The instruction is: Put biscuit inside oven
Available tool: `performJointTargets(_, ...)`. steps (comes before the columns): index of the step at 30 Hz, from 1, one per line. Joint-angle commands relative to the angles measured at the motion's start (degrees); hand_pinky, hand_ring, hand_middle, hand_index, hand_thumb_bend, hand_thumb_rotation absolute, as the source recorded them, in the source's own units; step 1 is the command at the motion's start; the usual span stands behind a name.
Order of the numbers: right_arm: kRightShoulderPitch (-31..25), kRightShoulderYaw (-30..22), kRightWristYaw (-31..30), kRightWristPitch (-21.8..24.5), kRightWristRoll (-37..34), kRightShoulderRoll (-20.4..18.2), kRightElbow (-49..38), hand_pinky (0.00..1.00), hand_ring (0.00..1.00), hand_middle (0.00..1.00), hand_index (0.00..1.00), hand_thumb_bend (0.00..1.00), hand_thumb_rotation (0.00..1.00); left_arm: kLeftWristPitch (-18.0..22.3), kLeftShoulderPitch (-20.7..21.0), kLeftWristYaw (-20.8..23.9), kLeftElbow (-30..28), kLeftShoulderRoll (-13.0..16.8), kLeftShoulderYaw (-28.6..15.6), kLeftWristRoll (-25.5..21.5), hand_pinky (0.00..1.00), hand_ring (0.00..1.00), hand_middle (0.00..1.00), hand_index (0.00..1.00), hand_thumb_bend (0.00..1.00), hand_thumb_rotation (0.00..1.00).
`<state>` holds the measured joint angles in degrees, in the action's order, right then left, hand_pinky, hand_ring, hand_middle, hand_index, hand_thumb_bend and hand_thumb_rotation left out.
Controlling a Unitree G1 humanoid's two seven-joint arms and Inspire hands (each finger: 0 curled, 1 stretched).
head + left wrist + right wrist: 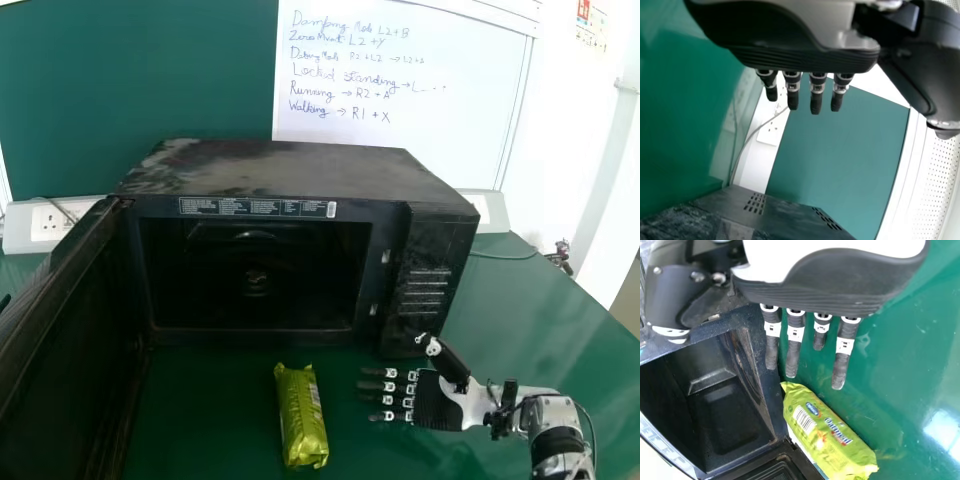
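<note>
Right hand (437, 402) was between biscuit packet (300, 418) and table's (545, 305) right edge, fingers straight, apart; left hand's (805, 59) matched.

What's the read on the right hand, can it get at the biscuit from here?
Likely yes. The right hand is open beside the biscuit, fingers pointing its way, with nothing visible between them. The oven door is on the biscuit's other side, so it shouldn't block.
</note>
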<state>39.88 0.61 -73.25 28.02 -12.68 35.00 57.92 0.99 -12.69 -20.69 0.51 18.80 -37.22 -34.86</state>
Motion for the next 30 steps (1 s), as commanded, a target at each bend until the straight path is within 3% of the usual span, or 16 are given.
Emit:
performJointTargets(1, 0.6, 0.23, 6.39, 5.04, 2.26, -0.11, -0.13, 0.61, 0.75, 0.8, 0.83, 0.96, 1.0, -0.23, -0.09, -0.05, -0.92, -0.36, 0.48, 0.02, 0.82, 0.86, 0.88, 0.93, 0.89, 0.73)
performJointTargets(2, -0.78, -0.22, 11.48, 7.29, 3.5, 1.24, -5.19, 0.61, 0.74, 0.81, 0.86, 0.98, 1.0, -0.2, -0.11, -0.26, -0.96, -0.42, 0.45, -0.09, 0.82, 0.86, 0.88, 0.93, 0.89, 0.73)
performJointTargets(3, -3.96, -0.98, 16.66, 6.18, 5.31, 2.82, -12.83, 0.58, 0.7, 0.78, 0.87, 0.98, 1.0, -0.23, -0.1, -0.2, -1.04, -0.5, 0.46, -0.08, 0.82, 0.86, 0.88, 0.93, 0.89, 0.72)
performJointTargets(5, -8.79, -1.6, 22.24, 6.34, 8.41, 6.47, -26.87, 0.66, 0.72, 0.8, 0.88, 0.87, 1.0, -0.35, -0.06, 0.2, -1.38, -0.67, 0.57, 0.11, 0.81, 0.86, 0.88, 0.92, 0.9, 0.72)
performJointTargets(7, -14.19, -1.86, 28.91, 7.57, 14.27, 9.43, -41.82, 0.68, 0.73, 0.78, 0.85, 0.8, 1.0, -0.48, -0.08, 0.3, -1.8, -0.74, 0.73, 0.13, 0.81, 0.86, 0.88, 0.93, 0.89, 0.72)
performJointTargets(11, -24.91, 0.18, 35.84, -0.93, 30.57, 17.56, -66.1, 0.57, 0.66, 0.73, 0.77, 0.71, 1.0, -0.47, 0.17, 0.51, -1.87, -0.91, 1.04, 0.24, 0.81, 0.86, 0.88, 0.93, 0.89, 0.72)
performJointTargets(13, -27.06, -0.22, 36.37, 0.93, 34.95, 18.63, -74.7, 0.44, 0.57, 0.67, 0.73, 0.73, 0.91, -0.1, 0.31, 0.33, -1.61, -1.03, 1.25, 0.44, 0.81, 0.86, 0.87, 0.93, 0.89, 0.73)
performJointTargets(17, -30.21, -1.18, 36.33, 3.64, 41.92, 18.16, -88.59, 0.46, 0.61, 0.71, 0.74, 0.78, 0.82, -0.33, 0.27, 0.74, -2.4, -1.64, 1.66, 0.26, 0.81, 0.86, 0.87, 0.92, 0.89, 0.72)
performJointTargets(21, -30.7, -0.51, 32.26, 6.86, 46.49, 17.72, -99.68, 0.47, 0.6, 0.72, 0.77, 0.86, 0.85, 0.08, 0.24, 0.85, -2.8, -2.16, 2.14, 0.74, 0.81, 0.86, 0.87, 0.92, 0.9, 0.72)
performJointTargets(28, -30.54, 1.96, 26.8, 3.0, 49.35, 18.3, -109.01, 0.61, 0.68, 0.73, 0.76, 0.92, 0.88, -0.2, 0.32, 2.79, -4.65, -3.25, 3.5, 1.87, 0.79, 0.84, 0.85, 0.9, 0.9, 0.74)
performJointTargets(30, -29.45, 3.18, 24.21, 3.0, 49.67, 18.42, -110.45, 0.58, 0.65, 0.71, 0.75, 0.94, 0.89, 0.15, 0.55, 2.9, -4.48, -3.39, 3.84, 2.21, 0.78, 0.84, 0.85, 0.89, 0.89, 0.75)
